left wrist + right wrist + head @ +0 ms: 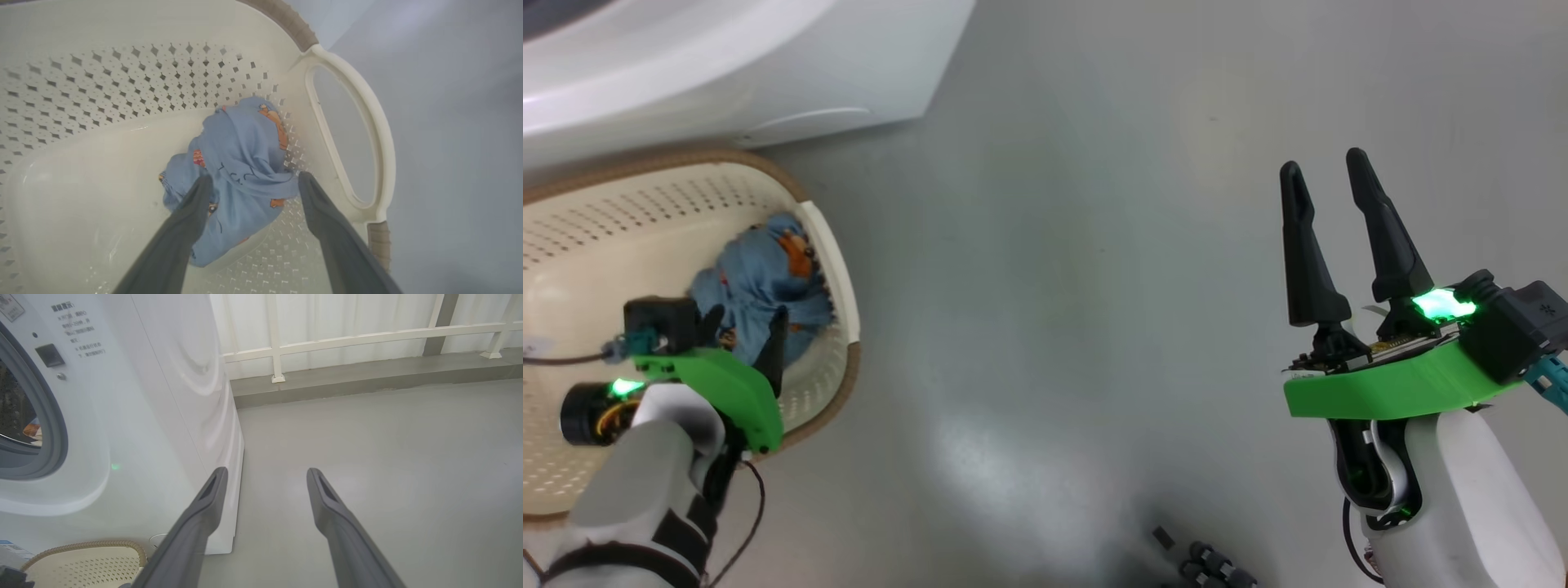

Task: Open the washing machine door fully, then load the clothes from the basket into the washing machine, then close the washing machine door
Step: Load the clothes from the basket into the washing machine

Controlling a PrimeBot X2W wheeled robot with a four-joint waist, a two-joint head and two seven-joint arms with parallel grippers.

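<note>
The cream perforated basket stands on the floor in front of the white washing machine. A light blue bundle of clothes with orange prints lies in its right end. My left gripper reaches down into the basket. In the left wrist view the left gripper is open, its fingers straddling the clothes close to the basket's white handle. My right gripper hangs open over bare floor, holding nothing. The right wrist view shows the washing machine with its grey gasket uncovered. The washing machine door is out of view.
Grey floor spreads to the right of the machine. In the right wrist view a low kerb with a white railing and pale curtain runs along the back. Small dark parts lie at the head view's bottom edge.
</note>
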